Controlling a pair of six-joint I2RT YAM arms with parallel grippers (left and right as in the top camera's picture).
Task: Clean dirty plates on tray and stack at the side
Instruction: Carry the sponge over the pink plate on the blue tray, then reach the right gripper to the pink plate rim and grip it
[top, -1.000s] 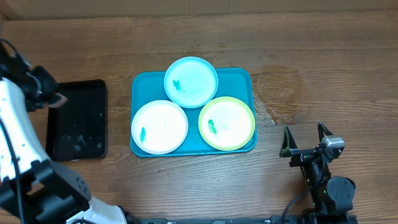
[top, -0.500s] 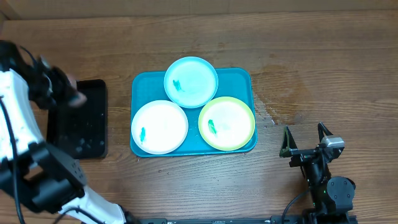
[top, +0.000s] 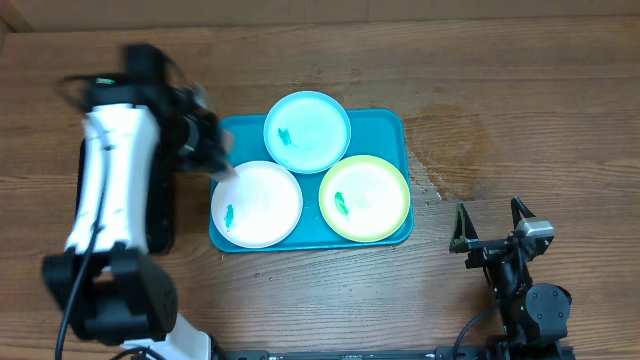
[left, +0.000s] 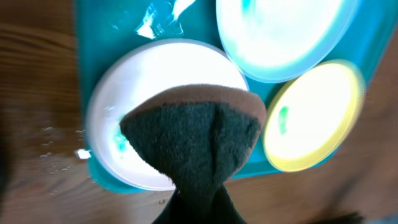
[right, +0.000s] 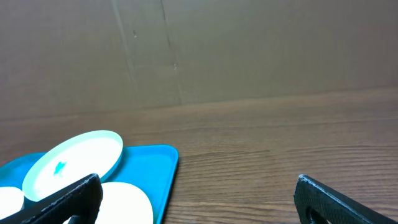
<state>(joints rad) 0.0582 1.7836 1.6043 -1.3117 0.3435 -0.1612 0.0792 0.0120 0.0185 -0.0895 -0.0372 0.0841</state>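
Note:
The turquoise tray (top: 385, 125) holds three plates: a light blue one (top: 307, 131) at the back, a white one (top: 257, 204) front left and a yellow-green rimmed one (top: 365, 198) front right, each with a small teal smear. My left gripper (top: 212, 148) is shut on a dark green and brown sponge (left: 193, 134) and hovers over the tray's left edge by the white plate (left: 124, 106). My right gripper (top: 490, 230) is open and empty above the table right of the tray (right: 146, 165).
A black tray (top: 160, 215) lies left of the turquoise tray, mostly hidden under my left arm. A damp patch (top: 445, 135) marks the wooden table right of the tray. A cardboard wall (right: 199, 50) stands behind the table.
My left arm has swung right from over the black tray to the turquoise tray's left edge with the sponge. The right arm and plates have not moved.

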